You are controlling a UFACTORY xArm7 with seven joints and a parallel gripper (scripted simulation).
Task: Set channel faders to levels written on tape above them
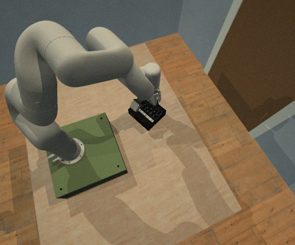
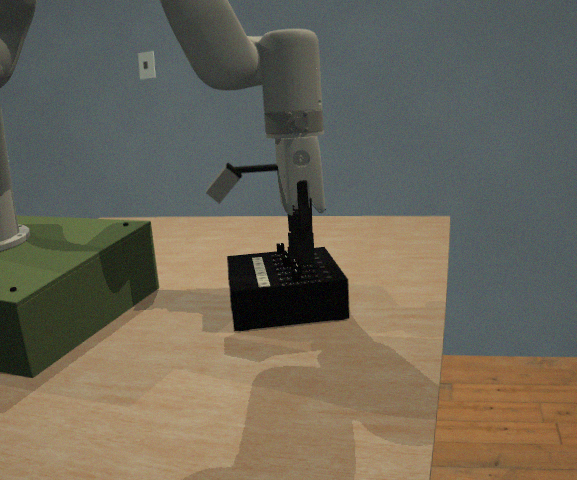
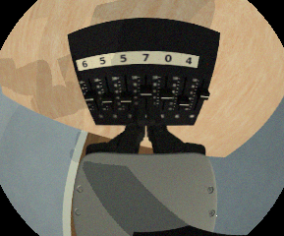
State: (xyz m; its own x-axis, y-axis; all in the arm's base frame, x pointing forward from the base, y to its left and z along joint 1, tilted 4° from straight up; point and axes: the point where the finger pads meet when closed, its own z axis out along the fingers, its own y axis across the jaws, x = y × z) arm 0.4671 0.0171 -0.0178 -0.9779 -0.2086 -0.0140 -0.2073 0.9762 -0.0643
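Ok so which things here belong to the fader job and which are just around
Job:
lighting desk
tape strip with levels
faders
gripper, shut, empty, tips down among the faders

Just around:
green base block
wall plate
table

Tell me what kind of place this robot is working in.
Likely a plain indoor test room: a light wooden table on plank flooring, blue walls, and a small lighting desk below the shut gripper.
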